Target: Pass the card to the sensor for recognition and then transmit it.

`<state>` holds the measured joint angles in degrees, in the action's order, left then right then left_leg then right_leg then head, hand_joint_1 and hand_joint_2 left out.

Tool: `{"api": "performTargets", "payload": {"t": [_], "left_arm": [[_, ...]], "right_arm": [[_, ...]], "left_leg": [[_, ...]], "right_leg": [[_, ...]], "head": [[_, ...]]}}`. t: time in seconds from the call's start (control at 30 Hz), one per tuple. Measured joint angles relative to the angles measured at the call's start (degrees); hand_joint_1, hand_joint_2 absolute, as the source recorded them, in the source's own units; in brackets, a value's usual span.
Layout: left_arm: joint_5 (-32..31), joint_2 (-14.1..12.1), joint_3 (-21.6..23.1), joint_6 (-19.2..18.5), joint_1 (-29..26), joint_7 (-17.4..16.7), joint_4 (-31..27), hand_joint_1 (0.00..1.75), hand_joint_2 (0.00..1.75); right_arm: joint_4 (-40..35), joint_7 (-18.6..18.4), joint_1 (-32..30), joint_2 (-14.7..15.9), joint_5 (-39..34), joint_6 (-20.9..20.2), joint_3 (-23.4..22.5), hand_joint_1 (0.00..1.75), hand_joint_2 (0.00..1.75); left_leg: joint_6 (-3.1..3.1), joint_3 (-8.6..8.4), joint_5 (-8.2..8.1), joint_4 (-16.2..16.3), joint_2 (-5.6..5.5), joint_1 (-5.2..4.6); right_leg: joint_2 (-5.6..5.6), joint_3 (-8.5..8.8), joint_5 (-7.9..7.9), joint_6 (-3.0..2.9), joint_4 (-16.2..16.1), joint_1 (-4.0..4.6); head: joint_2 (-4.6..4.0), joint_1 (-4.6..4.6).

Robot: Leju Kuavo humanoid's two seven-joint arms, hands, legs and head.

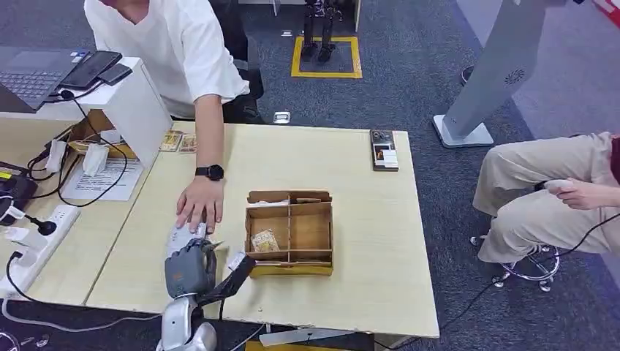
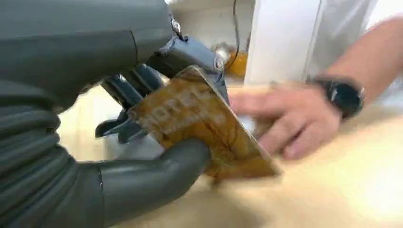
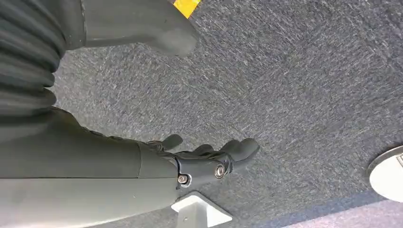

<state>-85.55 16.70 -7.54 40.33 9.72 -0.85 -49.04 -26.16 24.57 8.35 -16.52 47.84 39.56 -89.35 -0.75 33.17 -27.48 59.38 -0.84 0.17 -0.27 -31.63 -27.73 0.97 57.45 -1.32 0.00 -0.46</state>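
Note:
My left hand (image 1: 191, 265) is over the near left part of the wooden table (image 1: 365, 219) and grips an orange-brown card (image 2: 204, 126) between its thumb and fingers. A person's hand (image 1: 199, 208) with a black watch rests flat on the table just beyond my hand, and it is blurred behind the card as the person's hand (image 2: 280, 118) in the left wrist view. A dark card reader (image 1: 384, 150) lies at the far right of the table. My right hand (image 3: 209, 161) hangs over grey carpet with its fingers apart and nothing in it.
A cardboard divider box (image 1: 290, 232) holding a card stands right of my left hand. A white stand (image 1: 131, 102) with a laptop and phones, cables and a power strip (image 1: 36, 245) fill the left table. A seated person (image 1: 548, 190) is at the right.

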Motion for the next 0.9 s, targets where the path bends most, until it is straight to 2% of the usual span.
{"api": "performTargets", "payload": {"t": [0.47, 0.63, 0.8, 0.87, 0.9], "left_arm": [[0.4, 0.0, 0.9, 0.0, 0.3, -0.5, 2.5, 1.75, 1.75], [3.7, -0.1, 1.4, 0.1, 0.2, 0.1, 2.2, 1.75, 1.75], [9.8, 0.0, 1.4, 0.1, -1.5, 5.7, -1.9, 1.75, 1.75], [14.2, 0.1, 0.3, 0.1, -2.4, 11.6, -4.5, 1.75, 1.75], [20.3, 0.2, -0.9, 0.1, -2.8, 16.6, -6.3, 1.75, 1.75]], "right_arm": [[0.1, 0.0, -0.1, 0.0, 0.1, 0.0, 0.0, 0.0, 1.75], [0.2, -0.1, -0.1, 0.0, 0.2, 0.0, 0.0, 0.0, 1.75], [0.1, -0.8, -0.1, 0.0, 0.3, 0.0, 0.0, 0.0, 1.75], [0.0, -1.1, -0.2, 0.0, 0.4, 0.0, 0.0, 0.0, 1.75], [-0.2, -1.1, -0.3, 0.0, 0.5, 0.0, 0.0, 0.0, 1.75]], "left_leg": [[0.02, -0.02, 0.02, 0.0, -0.1, -0.01], [0.02, -0.06, 0.03, 0.0, -0.1, 0.0], [0.03, -0.04, 0.04, 0.0, -0.1, 0.0], [0.03, -0.01, 0.03, 0.0, -0.06, 0.01], [0.03, 0.07, 0.04, 0.0, -0.06, 0.01]], "right_leg": [[-0.1, 0.05, 0.0, 0.0, 0.0, 0.0], [-0.1, 0.12, 0.0, 0.0, 0.0, 0.0], [-0.09, 0.06, 0.01, 0.0, 0.0, 0.0], [-0.04, -0.01, 0.01, 0.0, 0.0, 0.01], [-0.04, -0.1, 0.01, 0.0, 0.0, 0.01]], "head": [[0.0, 0.04], [0.0, 0.04], [0.0, 0.02], [0.02, 0.04], [0.02, 0.04]]}}
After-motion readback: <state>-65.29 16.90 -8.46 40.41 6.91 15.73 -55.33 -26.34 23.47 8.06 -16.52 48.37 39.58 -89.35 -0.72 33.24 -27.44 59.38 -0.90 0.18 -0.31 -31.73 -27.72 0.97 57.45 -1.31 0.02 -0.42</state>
